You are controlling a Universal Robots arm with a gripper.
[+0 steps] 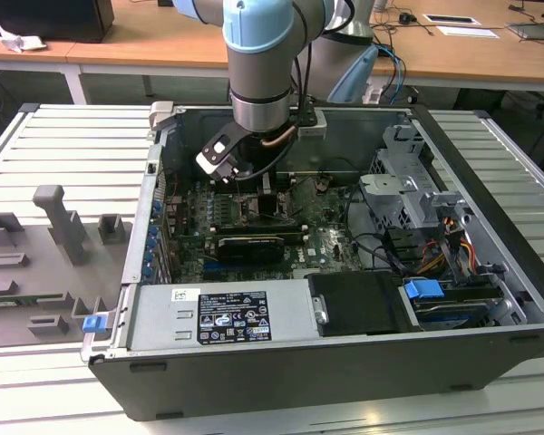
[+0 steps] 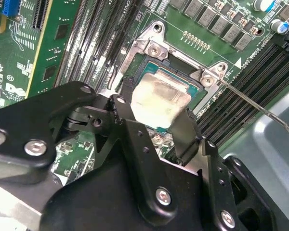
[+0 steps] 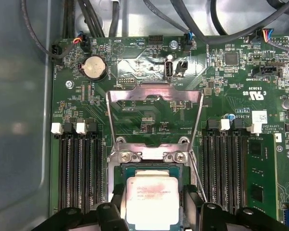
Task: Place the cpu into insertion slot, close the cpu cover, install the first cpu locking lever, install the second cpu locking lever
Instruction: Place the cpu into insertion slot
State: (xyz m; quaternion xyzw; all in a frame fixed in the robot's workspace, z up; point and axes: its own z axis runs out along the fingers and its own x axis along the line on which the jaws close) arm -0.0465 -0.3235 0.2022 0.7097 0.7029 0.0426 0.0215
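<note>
The robot arm (image 1: 263, 82) reached down into the open computer case (image 1: 344, 381), toward its far wall and a bit to the exterior view's left of the middle. The gripper (image 2: 155, 109) hung low over the green board (image 3: 135, 57).

Its two black fingers (image 2: 125, 103) were only as far apart as the chip is wide. They pressed on two opposite sides of the cpu (image 3: 152, 197), so the hand had hold of it. I think it held the chip by the edges so the flat silver top stayed level and nothing got bent.

The cpu was down in the insertion slot (image 3: 152, 167). Its green rim sat inside the black square, and it looked flat there.

The cpu cover (image 3: 154, 95) was open. It stood tilted up off the board, just beside the slot, joined to it along one edge. It was likely left that way so the chip could go straight down.

A thin wire lever (image 2: 260, 109) stuck out sideways over the long memory slots (image 3: 79, 163), not locked down. So the cover and both levers were not yet done.
</note>
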